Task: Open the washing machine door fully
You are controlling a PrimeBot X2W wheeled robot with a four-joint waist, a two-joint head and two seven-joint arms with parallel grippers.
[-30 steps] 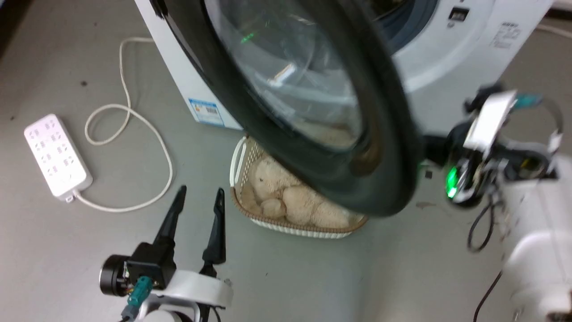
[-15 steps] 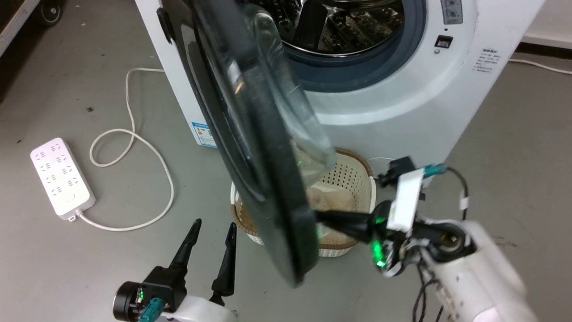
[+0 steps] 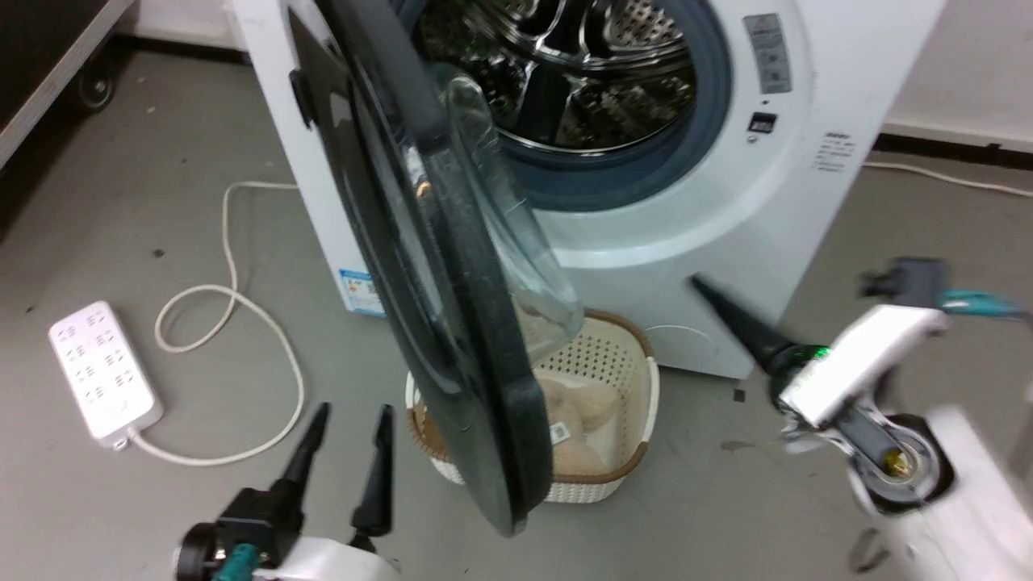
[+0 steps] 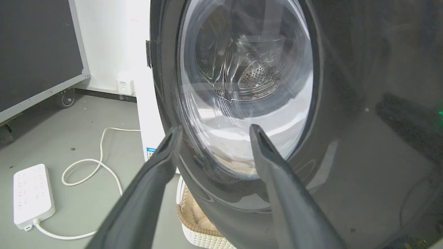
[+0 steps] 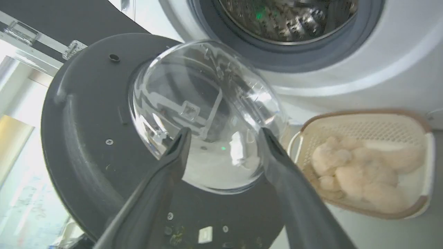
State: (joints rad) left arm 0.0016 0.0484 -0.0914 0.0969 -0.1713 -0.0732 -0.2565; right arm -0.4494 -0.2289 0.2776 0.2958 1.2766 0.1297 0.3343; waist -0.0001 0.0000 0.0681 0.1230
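In front of machine (image 3: 710, 234), door (image 3: 452, 266) sticks out near, about half open; more swing left needed; left claw (image 3: 353, 413) apart, empty; right claw (image 5: 225, 133) apart, empty, off door.

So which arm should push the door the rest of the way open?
Probably right. The right gripper faces the bowl side of the washing machine door, so it can push it wider; the left gripper is on the outer face.
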